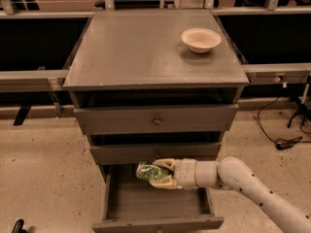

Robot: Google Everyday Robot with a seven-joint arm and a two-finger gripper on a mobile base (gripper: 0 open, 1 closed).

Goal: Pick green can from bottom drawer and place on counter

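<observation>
Over the open, shallow grey bottom drawer [155, 205], the small green mottled metal can [146, 171] is clasped by the closed cream fingers [164, 163] of the gripper [155, 173], its gripped end hidden, and could be knocked loose against the grey middle drawer front [121, 153] before the broad grey table [136, 47] is reached.

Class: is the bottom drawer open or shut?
Open: the bottom drawer stands pulled out, floor showing; the claw grips the green can over it.
</observation>
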